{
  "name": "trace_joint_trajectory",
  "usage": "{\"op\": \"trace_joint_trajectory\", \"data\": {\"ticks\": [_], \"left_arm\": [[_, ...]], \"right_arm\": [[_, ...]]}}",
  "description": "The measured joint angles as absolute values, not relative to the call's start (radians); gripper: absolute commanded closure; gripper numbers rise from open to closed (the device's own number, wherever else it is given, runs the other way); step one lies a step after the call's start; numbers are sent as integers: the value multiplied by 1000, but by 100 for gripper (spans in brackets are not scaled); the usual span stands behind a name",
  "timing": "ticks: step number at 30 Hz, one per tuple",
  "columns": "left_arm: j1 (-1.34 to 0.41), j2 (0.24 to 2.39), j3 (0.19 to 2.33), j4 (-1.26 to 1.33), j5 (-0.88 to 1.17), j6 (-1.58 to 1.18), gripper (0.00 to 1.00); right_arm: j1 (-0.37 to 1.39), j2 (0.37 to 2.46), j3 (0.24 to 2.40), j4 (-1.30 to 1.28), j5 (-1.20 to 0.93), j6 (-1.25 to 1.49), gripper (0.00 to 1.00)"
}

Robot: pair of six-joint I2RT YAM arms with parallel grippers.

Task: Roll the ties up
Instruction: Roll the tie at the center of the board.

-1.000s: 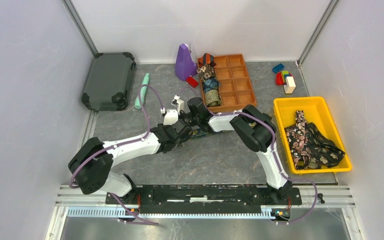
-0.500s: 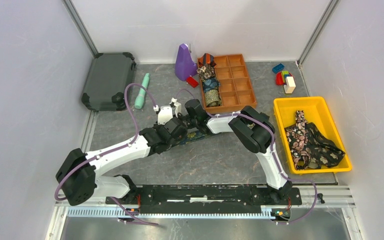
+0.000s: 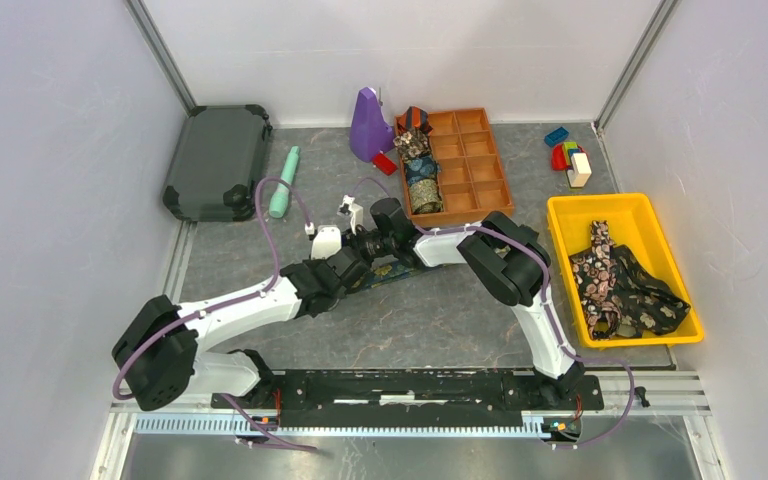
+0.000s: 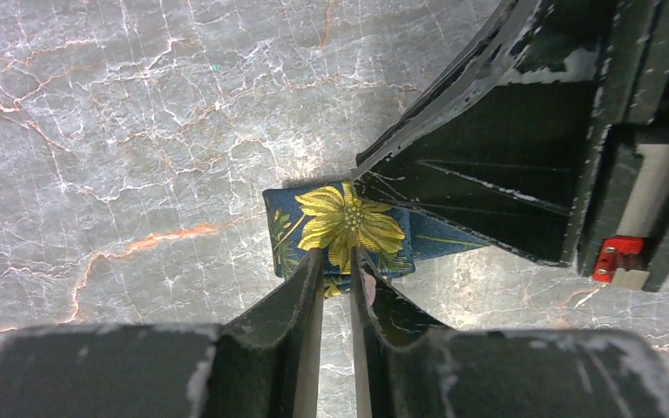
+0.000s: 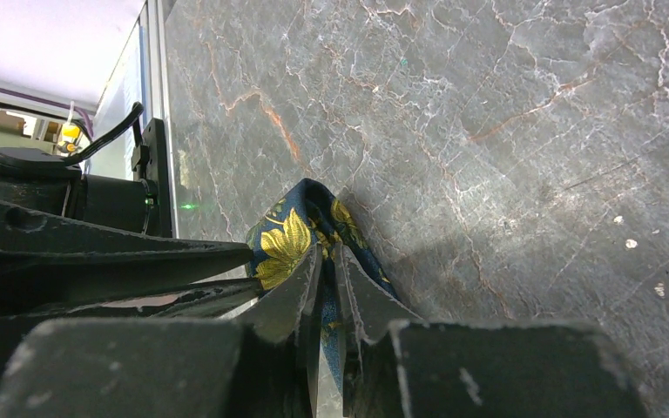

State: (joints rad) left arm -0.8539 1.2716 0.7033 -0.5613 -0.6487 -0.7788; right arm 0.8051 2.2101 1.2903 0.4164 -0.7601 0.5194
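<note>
Two robot arms meet over the middle of a grey marble counter (image 3: 440, 320). Between them lies a navy tie (image 4: 348, 222) printed with yellow flowers, its end folded into a small flat packet on the surface. The left tool (image 4: 335, 261) is almost closed, with a thin slit between its fingers, and its tips nip the near edge of the packet. The right tool (image 5: 327, 257) is closed to a narrow gap and pinches a raised fold of the same tie. The two tools nearly touch. Behind them, an orange tray (image 3: 475, 170) holds rolled ties (image 3: 420, 170) in its left column. A yellow bin (image 3: 660, 250) to the right holds loose ties (image 3: 620, 285).
</note>
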Motion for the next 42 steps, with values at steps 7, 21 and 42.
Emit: {"op": "trace_joint_trajectory", "data": {"ticks": [7,21,42], "left_arm": [[-854,1275,668,-535,-641,-779,78],[-853,1311,651,-455,-618,-779,78],[-853,1282,601,-377,-617,-780,79]], "right_arm": [[805,2210,1290,416,-760,519,85],[805,2090,1162,487,-638,570,47],[857,1947,1037,321,-450,567,51]]}}
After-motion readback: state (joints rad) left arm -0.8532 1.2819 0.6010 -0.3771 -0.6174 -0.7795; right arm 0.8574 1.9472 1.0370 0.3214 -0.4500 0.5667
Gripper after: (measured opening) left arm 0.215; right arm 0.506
